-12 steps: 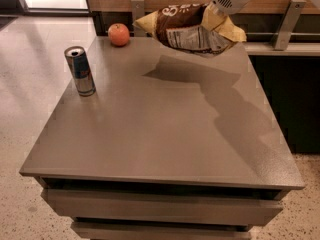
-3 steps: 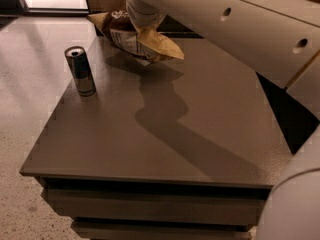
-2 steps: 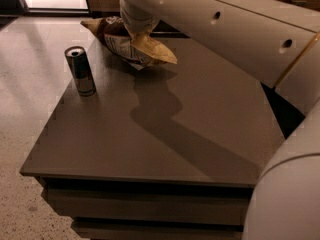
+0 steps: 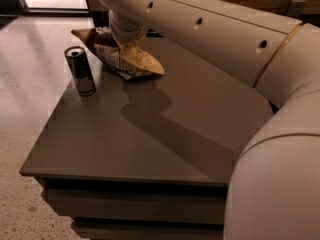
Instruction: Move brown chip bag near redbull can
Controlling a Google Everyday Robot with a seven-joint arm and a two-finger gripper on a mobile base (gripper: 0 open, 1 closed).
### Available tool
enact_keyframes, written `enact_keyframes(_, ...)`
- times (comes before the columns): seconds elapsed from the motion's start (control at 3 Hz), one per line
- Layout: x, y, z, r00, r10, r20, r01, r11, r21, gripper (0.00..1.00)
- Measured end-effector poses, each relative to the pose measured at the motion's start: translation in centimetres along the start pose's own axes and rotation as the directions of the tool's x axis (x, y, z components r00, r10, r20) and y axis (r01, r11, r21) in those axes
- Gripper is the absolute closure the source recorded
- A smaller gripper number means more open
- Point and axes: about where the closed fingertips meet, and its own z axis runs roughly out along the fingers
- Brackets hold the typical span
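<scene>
The brown chip bag (image 4: 117, 54) is at the table's far left, its pale yellow end (image 4: 145, 64) pointing right. It is low over the table or resting on it, just right of the redbull can (image 4: 81, 71), which stands upright near the left edge. A small gap separates them. My gripper (image 4: 124, 44) comes down from above onto the middle of the bag and is shut on it. The white wrist (image 4: 127, 26) hides most of the fingers.
My large white arm (image 4: 225, 44) crosses the upper right and fills the lower right corner, casting a shadow across the grey table (image 4: 150, 144). The table's left edge is close to the can. A speckled floor (image 4: 25, 84) lies to the left.
My gripper has carried the bag left and down towards the can. The apple seen earlier at the back is now hidden behind the arm and bag. The can has not moved.
</scene>
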Motion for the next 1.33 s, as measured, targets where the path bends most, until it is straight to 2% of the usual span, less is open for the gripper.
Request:
enact_keyframes(0.33, 0.6, 1.9, 1.2, 0.999, -0.021, -0.03, 0.019, 0.9989, -0.042, 0.82)
enact_keyframes(0.67, 1.2, 3.3, 1.8, 0.998, -0.034, -0.052, 0.03, 0.9965, -0.077, 0.59)
enact_keyframes(1.33, 1.8, 4.2, 2.4, 0.996, -0.043, -0.073, 0.035, 0.993, -0.112, 0.13)
